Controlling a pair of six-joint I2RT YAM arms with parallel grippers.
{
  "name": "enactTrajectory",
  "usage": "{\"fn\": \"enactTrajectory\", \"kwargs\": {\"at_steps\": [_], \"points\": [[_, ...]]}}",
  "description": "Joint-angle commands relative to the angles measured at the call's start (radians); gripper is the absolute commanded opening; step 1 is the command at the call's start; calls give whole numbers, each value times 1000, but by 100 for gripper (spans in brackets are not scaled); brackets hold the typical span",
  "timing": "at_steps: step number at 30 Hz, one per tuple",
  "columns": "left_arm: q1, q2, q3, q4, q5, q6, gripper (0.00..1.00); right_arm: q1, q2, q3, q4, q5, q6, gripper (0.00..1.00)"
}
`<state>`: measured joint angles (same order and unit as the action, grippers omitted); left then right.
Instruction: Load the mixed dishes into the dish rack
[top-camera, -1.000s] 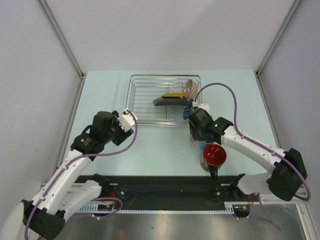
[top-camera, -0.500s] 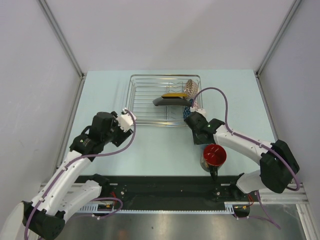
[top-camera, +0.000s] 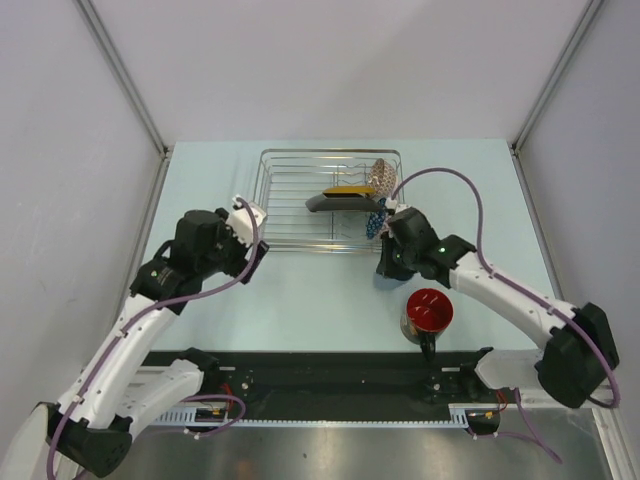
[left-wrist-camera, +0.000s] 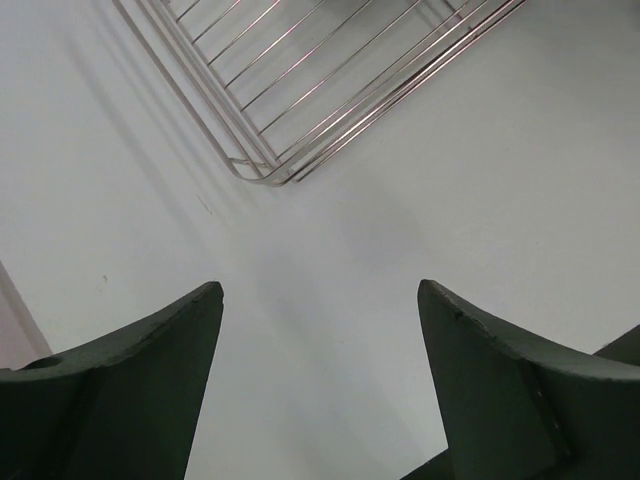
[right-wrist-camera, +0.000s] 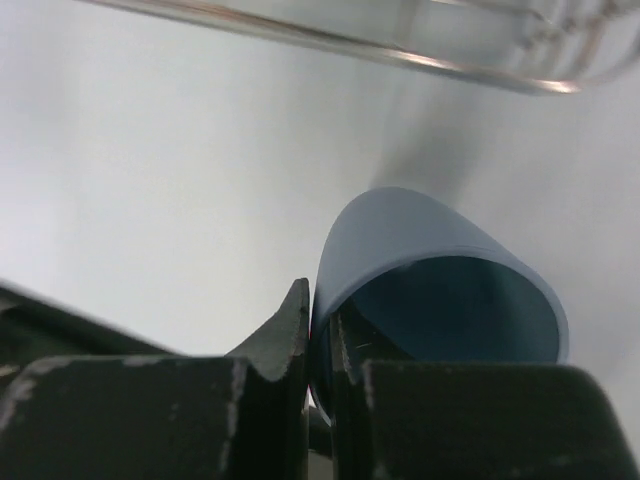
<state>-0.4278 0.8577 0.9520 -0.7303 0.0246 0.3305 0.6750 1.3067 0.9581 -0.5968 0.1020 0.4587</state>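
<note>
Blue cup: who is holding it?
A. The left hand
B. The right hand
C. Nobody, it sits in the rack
B. In the right wrist view the right hand is pinched shut on the rim of the blue cup, while the left hand is open over the bare table with nothing in it.

A pale blue-green flat worktop (top-camera: 300, 290) sits boxed in by plain white panel walls (top-camera: 330, 60) with grey metal corner posts (top-camera: 122, 75); a black strip (top-camera: 330, 375) edges its near side.
</note>
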Motion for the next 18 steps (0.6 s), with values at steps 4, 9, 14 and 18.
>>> {"fn": "enactTrajectory", "kwargs": {"at_steps": [4,9,14,18], "points": [[101,59,157,-32,285,-174,96,-149,-184,65,496,-659,239,0],[256,127,234,-75,733,-240,100,-163,-124,64,943,-840,556,0],[359,182,277,4,1063,-412,100,-135,-46,38,1315,-863,859,0],[425,184,193,352,1335,-785,100,-97,9,27,1420,-851,945,0]]}}
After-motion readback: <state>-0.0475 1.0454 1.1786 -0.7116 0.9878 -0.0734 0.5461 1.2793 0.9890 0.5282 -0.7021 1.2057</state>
